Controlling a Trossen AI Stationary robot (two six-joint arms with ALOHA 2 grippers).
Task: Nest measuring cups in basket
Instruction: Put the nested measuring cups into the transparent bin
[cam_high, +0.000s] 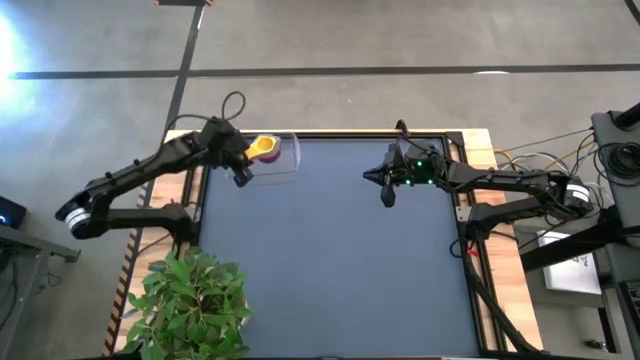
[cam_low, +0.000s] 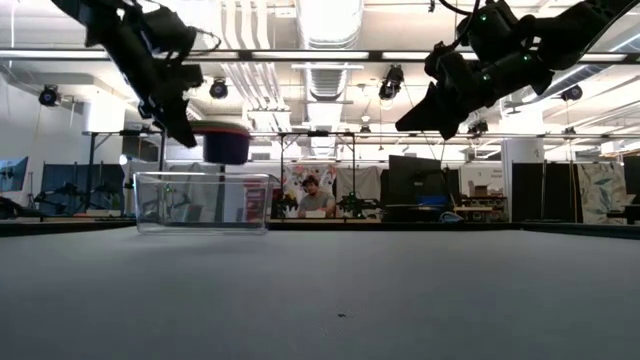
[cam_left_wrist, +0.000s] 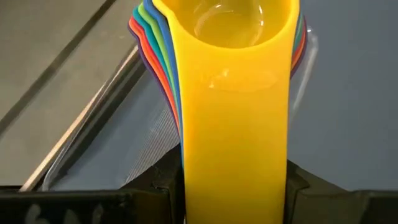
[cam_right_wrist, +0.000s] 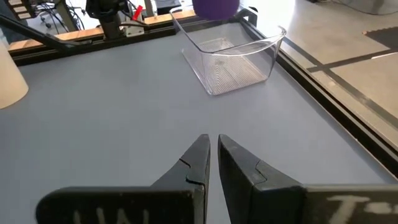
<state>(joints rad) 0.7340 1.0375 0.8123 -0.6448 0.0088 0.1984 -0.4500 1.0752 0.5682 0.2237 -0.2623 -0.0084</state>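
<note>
The left gripper (cam_high: 243, 160) pinched the flat handles of the stacked colourful plastic measuring cups (cam_high: 263, 147), bowls pointing toward two o'clock, above the clear plastic rectangular basket (cam_high: 285, 165). The right gripper's (cam_high: 388, 192) jaws were nearly closed, empty.

A dark blue-grey table (cam_high: 330, 260) carries the clear basket (cam_high: 283, 160) and a potted plant.

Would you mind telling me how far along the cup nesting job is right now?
The nesting looks done: the measuring cups sit stacked, yellow on top. In hand: the left tool grips the stack by its handles above the basket, which still looks empty. Left: lowering and releasing the stack inside. The right tool waits shut over the table.
</note>
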